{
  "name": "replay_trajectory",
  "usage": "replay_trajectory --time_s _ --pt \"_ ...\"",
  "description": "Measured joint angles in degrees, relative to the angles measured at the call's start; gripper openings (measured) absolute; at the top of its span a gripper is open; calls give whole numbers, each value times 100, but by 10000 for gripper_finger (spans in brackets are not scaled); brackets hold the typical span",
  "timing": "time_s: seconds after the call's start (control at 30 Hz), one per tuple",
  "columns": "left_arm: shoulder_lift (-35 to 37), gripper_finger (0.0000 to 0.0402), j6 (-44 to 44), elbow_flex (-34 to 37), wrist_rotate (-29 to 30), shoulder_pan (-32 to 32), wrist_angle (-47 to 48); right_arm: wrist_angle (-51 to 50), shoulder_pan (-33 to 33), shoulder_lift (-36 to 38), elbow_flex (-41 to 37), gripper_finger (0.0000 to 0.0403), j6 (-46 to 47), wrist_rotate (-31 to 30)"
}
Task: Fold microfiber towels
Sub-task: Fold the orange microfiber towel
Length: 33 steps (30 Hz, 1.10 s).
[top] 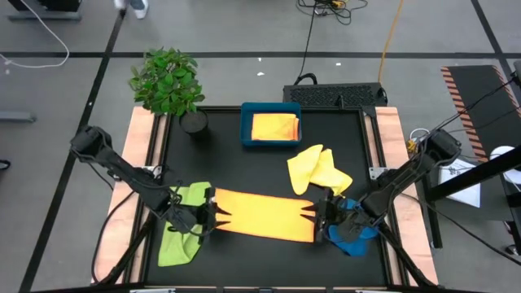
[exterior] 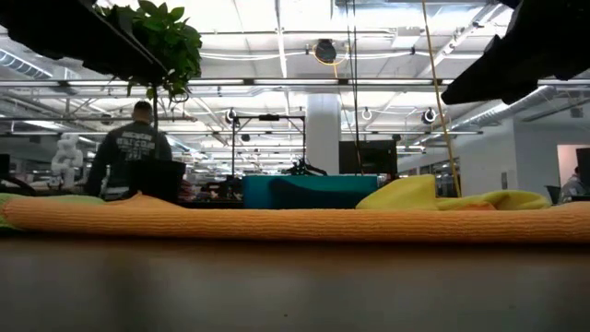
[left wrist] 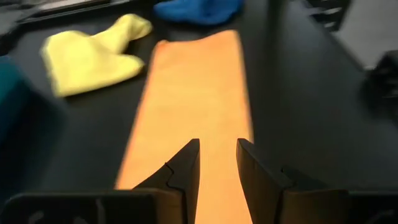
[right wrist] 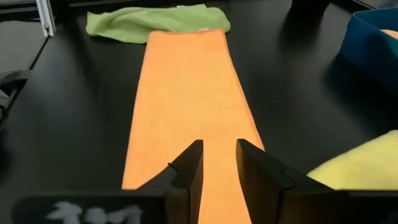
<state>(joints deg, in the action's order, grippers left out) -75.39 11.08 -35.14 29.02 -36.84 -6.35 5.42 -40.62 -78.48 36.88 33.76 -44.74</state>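
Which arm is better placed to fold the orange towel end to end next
Neither clearly. The left gripper sits open at one short end of the orange towel, the right gripper open at the other; either could probably start.

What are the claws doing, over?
Left claw and right claw open, one at each end of the orange towel. Towel flat, one fold in. Nothing in the way.

A fine ribbed weave is shown by the orange towel [right wrist: 183, 99], and a fluffier nap by the lime green towel [right wrist: 155, 22]. The desk [right wrist: 74, 112] is surfaced in matt black, edged with pale wood.
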Motion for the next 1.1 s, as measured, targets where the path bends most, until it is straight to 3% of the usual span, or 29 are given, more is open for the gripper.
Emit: replay_trajectory --time_s 0.23,0.4,0.6,0.77,0.93,1.1 --pt "-255 108 -521 221 -1103 8 -1335 39 0 -228 0 89 481 7" --pt "-548 108 -470 226 -1153 11 -1563 206 2 -397 -4 89 503 475" --pt "-960 108 -9 191 -1335 2 -1664 2040 -48 -1229 99 89 -124 1413" --pt "-1273 108 35 193 -1509 2 -1664 1403 22 -1848 483 89 14 1643" --pt "-1519 108 267 191 -1508 7 -1654 1018 133 -1993 542 89 155 1653" --pt "-1552 108 298 191 -1274 55 -826 167 284 -1977 549 89 611 1653"
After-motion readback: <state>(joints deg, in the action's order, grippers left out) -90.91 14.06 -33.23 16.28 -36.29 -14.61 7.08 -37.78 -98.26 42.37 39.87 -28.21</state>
